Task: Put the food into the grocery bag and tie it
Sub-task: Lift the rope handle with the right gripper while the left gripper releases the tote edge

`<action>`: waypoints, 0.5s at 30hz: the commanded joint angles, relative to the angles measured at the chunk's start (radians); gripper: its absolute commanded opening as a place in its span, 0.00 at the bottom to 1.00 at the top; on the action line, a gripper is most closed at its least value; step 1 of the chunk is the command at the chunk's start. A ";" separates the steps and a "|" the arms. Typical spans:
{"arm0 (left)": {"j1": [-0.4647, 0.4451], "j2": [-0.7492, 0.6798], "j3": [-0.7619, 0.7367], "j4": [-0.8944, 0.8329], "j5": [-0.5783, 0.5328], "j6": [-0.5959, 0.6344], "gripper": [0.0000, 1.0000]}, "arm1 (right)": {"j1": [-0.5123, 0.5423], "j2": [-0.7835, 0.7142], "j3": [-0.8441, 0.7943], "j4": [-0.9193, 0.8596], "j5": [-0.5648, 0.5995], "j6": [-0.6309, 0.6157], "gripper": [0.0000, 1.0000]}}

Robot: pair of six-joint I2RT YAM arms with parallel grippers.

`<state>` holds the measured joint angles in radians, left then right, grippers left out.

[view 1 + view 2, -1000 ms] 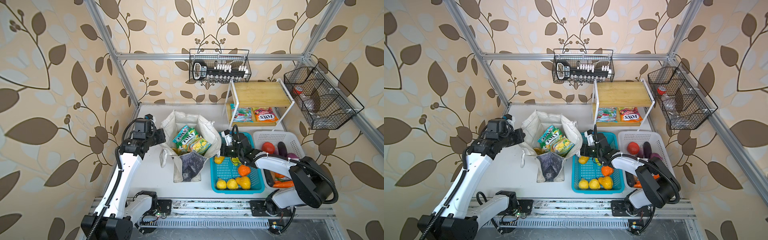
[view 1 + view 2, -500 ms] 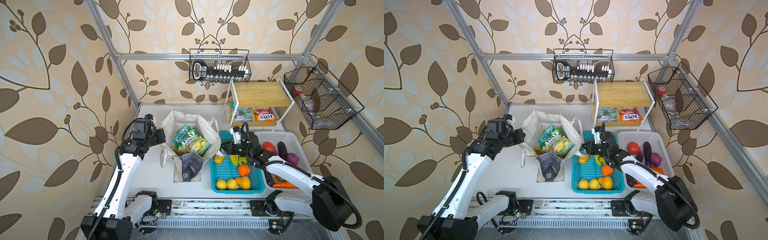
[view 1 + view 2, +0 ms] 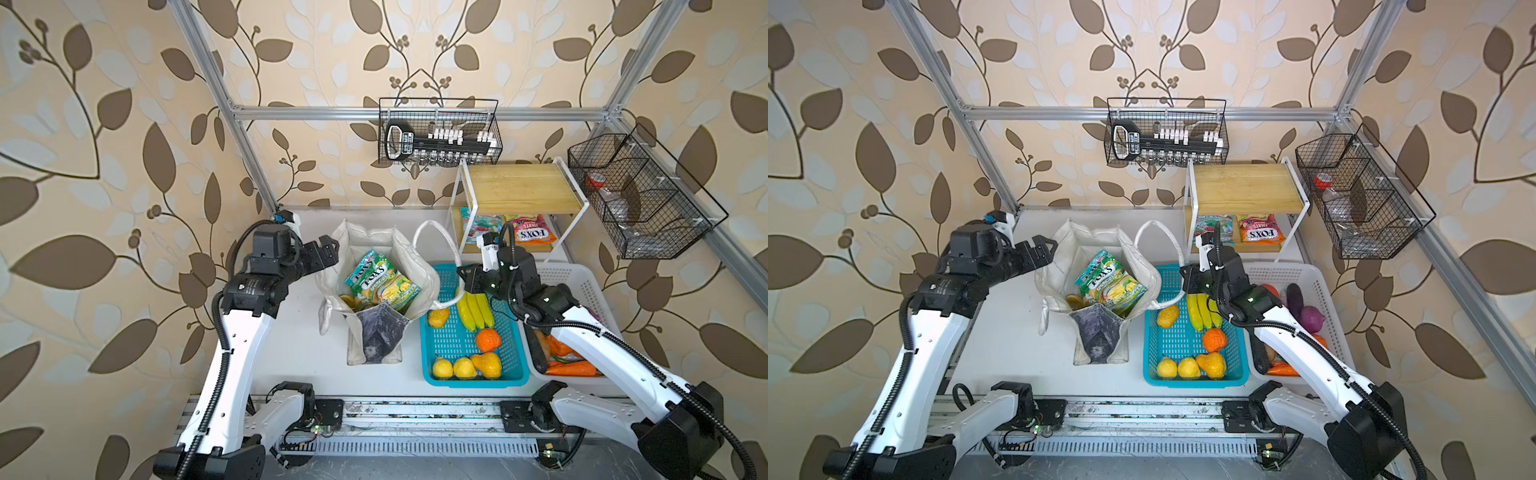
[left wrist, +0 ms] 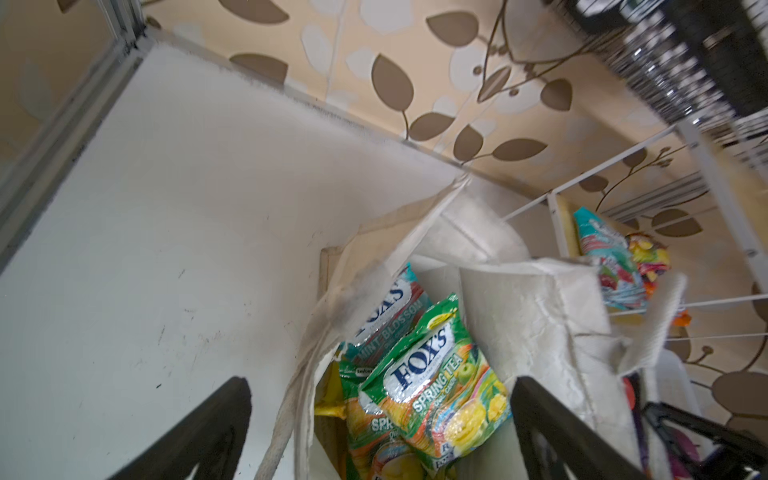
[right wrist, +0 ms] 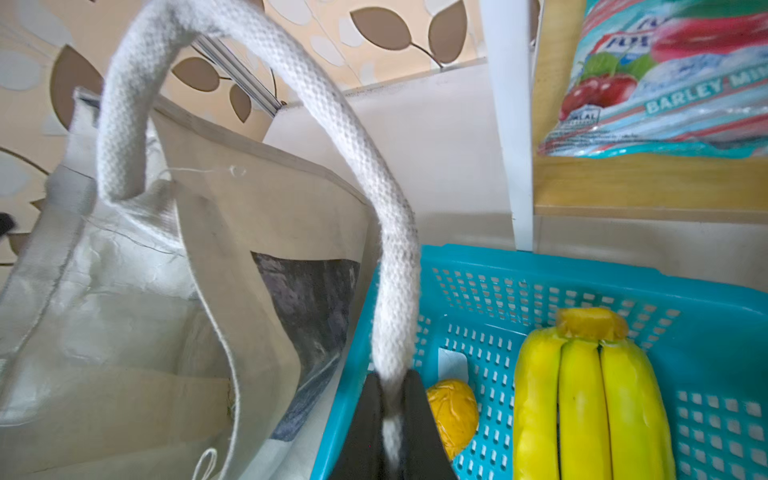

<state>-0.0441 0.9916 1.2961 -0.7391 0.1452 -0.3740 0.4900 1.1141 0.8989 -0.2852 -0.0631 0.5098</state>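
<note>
Right gripper [image 5: 390,399] is clamped on the woven strap handle [image 5: 328,104] of the floppy canvas grocery bag [image 3: 376,336], holding it up as a loop, probably for tying; left gripper [image 3: 330,251] sits wide open just beside the opposite rim, with glossy snack packets [image 3: 380,282] inside and the smooth banana bunch [image 3: 476,309] in the perforated turquoise basket [image 3: 473,380].

A staged robot test cell — leaf wallpaper [image 3: 124,124] on panels inside an aluminium frame [image 3: 316,113], white worktop [image 3: 299,345] on a rail.
</note>
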 commanded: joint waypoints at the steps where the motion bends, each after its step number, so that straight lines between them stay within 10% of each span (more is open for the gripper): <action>1: 0.019 -0.077 0.084 -0.054 -0.105 -0.074 0.93 | -0.014 0.008 0.008 -0.042 0.016 -0.029 0.00; 15: 0.073 -0.528 -0.407 -0.070 -0.158 -0.474 0.95 | -0.021 0.001 0.086 -0.065 -0.049 -0.066 0.00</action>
<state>0.0151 0.5339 0.9257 -0.7925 0.0143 -0.7380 0.4713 1.1393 0.9573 -0.3515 -0.0742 0.4656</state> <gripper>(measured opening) 0.950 0.082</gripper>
